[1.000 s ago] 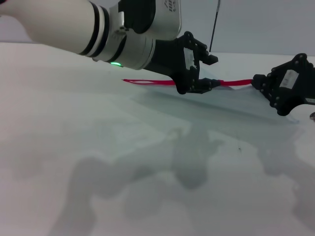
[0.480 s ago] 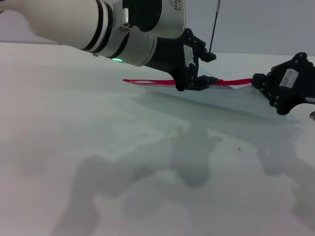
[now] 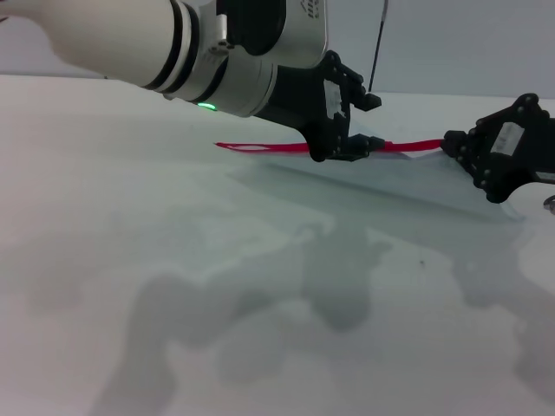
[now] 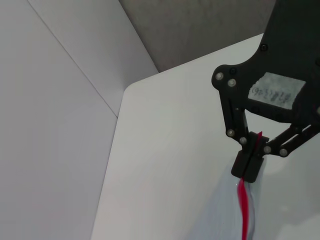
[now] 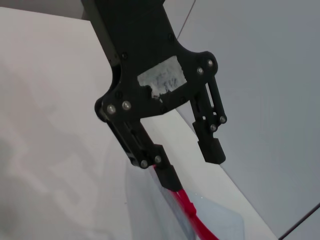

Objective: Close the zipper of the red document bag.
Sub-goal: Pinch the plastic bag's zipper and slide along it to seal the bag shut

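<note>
The red document bag (image 3: 408,186) is held up in the air over the far side of the white table (image 3: 173,260), a pale translucent pouch. Its zipper (image 3: 260,146) runs along the far long edge as a thin red strip. My left gripper (image 3: 375,123) stands open over the middle of that strip. In the right wrist view one of its fingers (image 5: 167,175) touches the zipper (image 5: 192,215) and the other hangs apart. My right gripper (image 3: 449,146) is at the strip's right end; the left wrist view shows it (image 4: 248,167) shut on the zipper (image 4: 244,205). I cannot make out the slider.
A thin dark rod (image 3: 377,43) stands behind the bag near the back wall. The table's far corner and edge (image 4: 130,87) lie close beyond the right gripper.
The left arm shifted slightly to the right along the zipper, then held still. The right gripper has kept its hold at the end.
</note>
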Motion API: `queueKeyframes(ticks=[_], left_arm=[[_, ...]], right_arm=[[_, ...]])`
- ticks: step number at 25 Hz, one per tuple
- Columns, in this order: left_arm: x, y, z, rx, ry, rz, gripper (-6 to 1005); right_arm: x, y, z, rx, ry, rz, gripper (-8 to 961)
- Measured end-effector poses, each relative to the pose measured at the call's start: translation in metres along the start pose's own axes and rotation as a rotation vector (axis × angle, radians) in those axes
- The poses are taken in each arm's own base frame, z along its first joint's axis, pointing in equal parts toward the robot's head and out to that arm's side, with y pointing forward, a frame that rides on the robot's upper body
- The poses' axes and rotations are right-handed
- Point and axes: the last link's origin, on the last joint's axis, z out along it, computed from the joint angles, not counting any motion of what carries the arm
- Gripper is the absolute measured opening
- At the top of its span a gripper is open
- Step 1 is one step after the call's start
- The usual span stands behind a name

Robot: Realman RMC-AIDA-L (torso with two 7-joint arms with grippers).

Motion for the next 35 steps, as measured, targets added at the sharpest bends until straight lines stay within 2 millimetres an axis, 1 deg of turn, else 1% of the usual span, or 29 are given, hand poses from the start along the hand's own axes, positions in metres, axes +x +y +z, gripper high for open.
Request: queueKeyframes(ticks=[9,18,25,34,35], left_arm=[[0.0016,-0.0006,-0.0001,-0.006,-0.003,0.01,479],[0.0027,-0.0005,0.0004,-0.009,-0.003,0.014,480],[0.0094,-0.0047,-0.0053,0.021,-0.01,0.023,480],[0.0078,-0.0068,-0.0069,0.039,-0.04,0.026,480],[0.0078,-0.0068,-0.0068,0.039,-0.04,0.026,502]], right_arm=[[0.0001,-0.0008,0.0,-0.002,0.0,0.0,15],[-0.0039,0.0007,-0.0009,-0.007,-0.007,-0.013,15],[-0.0044,0.0,-0.0019,-0.007,-0.007,-0.014,16],[-0.0044,-0.0008,-0.0021,-0.005,-0.008,-0.013,16],[-0.0043,-0.0009,-0.0021,-0.005,-0.007,-0.013,16]])
